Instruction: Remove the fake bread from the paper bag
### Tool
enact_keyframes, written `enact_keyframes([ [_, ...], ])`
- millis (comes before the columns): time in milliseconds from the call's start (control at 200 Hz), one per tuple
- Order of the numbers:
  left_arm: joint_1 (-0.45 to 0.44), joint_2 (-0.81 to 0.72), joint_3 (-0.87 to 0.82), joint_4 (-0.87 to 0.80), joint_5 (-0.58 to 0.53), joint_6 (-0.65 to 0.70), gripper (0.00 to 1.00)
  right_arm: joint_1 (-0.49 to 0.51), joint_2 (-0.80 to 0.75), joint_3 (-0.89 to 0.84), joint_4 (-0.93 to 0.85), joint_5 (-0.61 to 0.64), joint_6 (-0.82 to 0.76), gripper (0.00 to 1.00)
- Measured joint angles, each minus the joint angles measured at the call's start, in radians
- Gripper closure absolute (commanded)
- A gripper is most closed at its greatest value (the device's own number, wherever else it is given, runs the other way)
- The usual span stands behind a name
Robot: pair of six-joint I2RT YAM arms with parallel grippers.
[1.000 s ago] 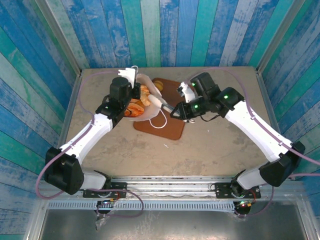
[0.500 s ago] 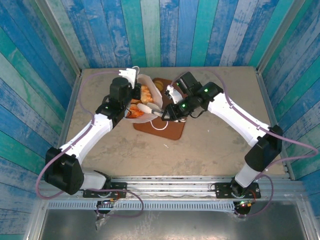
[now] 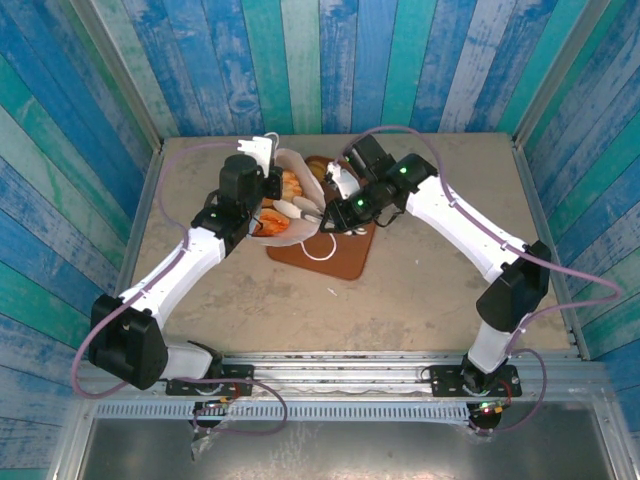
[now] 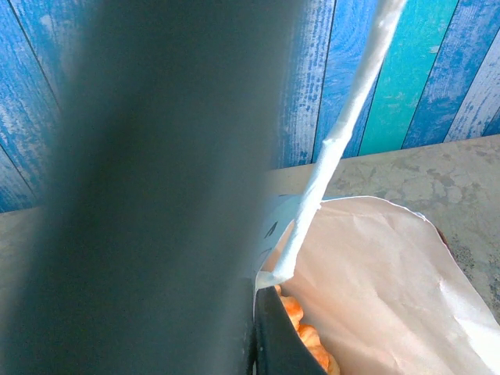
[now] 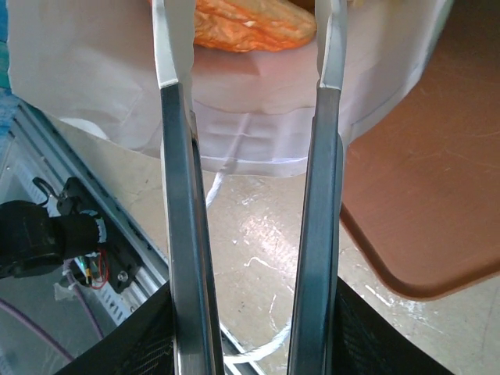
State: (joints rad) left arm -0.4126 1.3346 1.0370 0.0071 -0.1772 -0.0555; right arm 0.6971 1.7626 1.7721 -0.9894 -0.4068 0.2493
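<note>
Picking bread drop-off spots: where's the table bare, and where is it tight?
Free: table between the brown tray and the arm bases; also the strip left of the left arm. The tray's near right corner is bare. Crowded: the paper bag mouth, where the left gripper and right gripper sit.

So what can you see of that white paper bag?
The paper bag is white, creased paper, its mouth gaping open, resting partly on the brown tray. One white cord handle loops onto the tray; another is pulled taut. Orange fake bread lies inside. The left fingers are shut on its edge; the right fingers stand open at its mouth.
</note>
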Motion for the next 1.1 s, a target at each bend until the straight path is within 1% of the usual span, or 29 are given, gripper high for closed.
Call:
enact_keyframes([
  [556,0.000,0.000,0.000,-0.012,0.019,0.000,0.99,0.000,0.121,0.108,-0.038,0.142,0.005,0.54],
  [1097,0.000,0.000,0.000,-0.031,0.040,0.002,0.99,0.000,0.214,0.205,-0.045,0.164,0.012,0.53],
])
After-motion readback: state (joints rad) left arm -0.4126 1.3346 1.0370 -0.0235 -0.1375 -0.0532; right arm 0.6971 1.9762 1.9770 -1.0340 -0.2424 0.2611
